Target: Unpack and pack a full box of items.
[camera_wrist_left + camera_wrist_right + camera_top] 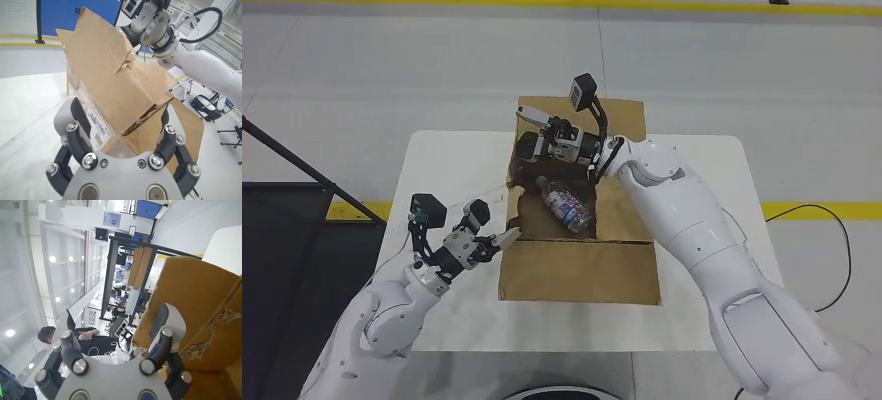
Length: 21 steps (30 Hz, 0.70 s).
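TABLE-TOP PACKING TRIAL: A cardboard box [577,275] is shown opened out on a white table [442,170], with 1 clear plastic bottle [566,205] lying on its side inside.

The left gripper [122,121] is held low at the box's near left corner. Its 2 fingers are spread wide and nothing is clamped between them. The labelled corner is framed in the gap, and contact cannot be made out.

The right gripper [115,328] is stationed at the far left of the box, its fingers likewise apart. 1 finger [162,321] is set close against a raised, torn flap [189,294] and the other is left out in open air, so the flap's edge is bracketed but not pinched.

The placement is judged to be deliberate: the box is approached from 2 sides so that it can be steadied at the corner while the upright flap is taken or pushed back, keeping the opening clear for the bottle. With the bottle inside and no items seen on the table, the task is thought to be at a box-handling step. The ragged cardboard is considered likely to buckle if gripped hard.
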### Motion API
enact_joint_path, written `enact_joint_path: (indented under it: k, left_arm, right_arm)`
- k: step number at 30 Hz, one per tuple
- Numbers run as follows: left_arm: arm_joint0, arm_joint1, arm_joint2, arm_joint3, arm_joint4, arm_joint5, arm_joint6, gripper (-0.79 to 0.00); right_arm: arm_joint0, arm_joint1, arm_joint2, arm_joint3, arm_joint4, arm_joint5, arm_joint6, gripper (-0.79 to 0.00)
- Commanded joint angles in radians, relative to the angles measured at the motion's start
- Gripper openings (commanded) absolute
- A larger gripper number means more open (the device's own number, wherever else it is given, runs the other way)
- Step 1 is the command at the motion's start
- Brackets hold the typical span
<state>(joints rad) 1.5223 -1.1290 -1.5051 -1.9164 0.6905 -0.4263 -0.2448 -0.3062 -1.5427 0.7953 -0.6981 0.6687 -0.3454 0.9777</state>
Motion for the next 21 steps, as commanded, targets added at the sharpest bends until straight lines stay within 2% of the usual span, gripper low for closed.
enact_joint_path:
  k: [1,12,21]
  left_arm:
    - [-0.010,-0.002,0.009,0.009,-0.014,0.015,0.000,0.000]
    - [-0.008,0.000,-0.024,0.032,-0.068,0.018,0.008,0.000]
    - [0.020,0.002,-0.062,0.031,-0.072,0.026,0.030,0.000]
  right_arm:
    - [-0.001,-0.003,0.000,-0.003,-0.001,-0.014,0.015,0.000]
    - [-0.015,-0.009,0.024,-0.016,0.010,-0.113,0.180,0.000]
    - [-0.024,0.000,0.071,-0.008,-0.005,-0.145,0.175,0.000]
